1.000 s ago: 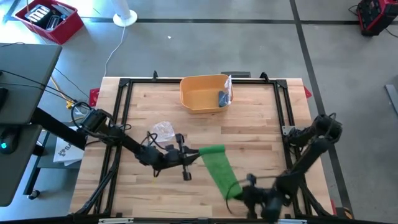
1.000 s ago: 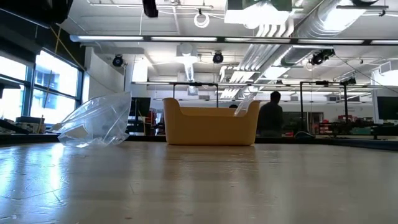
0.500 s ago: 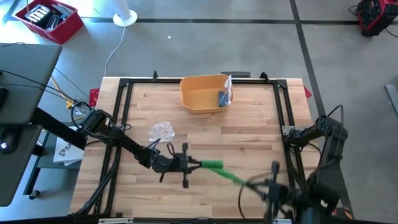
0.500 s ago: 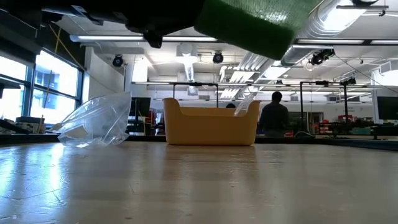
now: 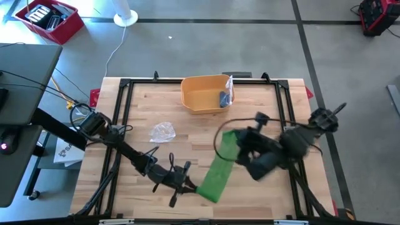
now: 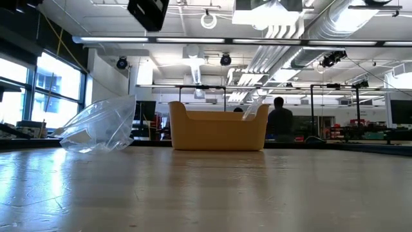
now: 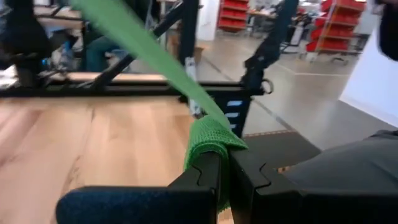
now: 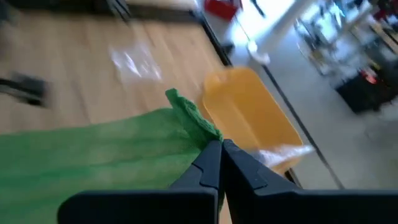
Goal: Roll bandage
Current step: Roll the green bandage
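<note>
One green bandage [image 5: 218, 169] in the scene, unrolled into a flat strip and stretched above the table [image 5: 262, 112] between the two grippers. Held clear of the wood along its length, running from the near middle of the table up toward the right-centre.

Two arms, both engaged:
- Left gripper [image 5: 187, 185]: low over the near edge of the table, left of centre. Fingers [image 7: 205, 177] pressed together, pinching one bunched end of the bandage [image 7: 208, 140]; strip leading away taut from that end in the left wrist view.
- Right gripper [image 5: 232, 145]: over the right-centre of the table, nearer the bin than the left one. Fingers [image 8: 210, 163] pressed together, pinching the opposite end of the bandage [image 8: 99, 152], with a crumpled corner standing up just above the fingertips.

Other items, counted:
- One yellow bin [image 5: 205, 94] at the far middle of the table, upright, open top. One dark object [image 5: 223, 97] and one clear wrapper [image 5: 229, 87] inside at its right end; type of dark object not discernible.
- One crumpled clear plastic bag [image 5: 162, 131] lying on the wood, left of centre, well apart from the bin and from the bandage.
- One person [image 6: 279, 120] visible in the low view, standing in the room beyond the table.
</note>
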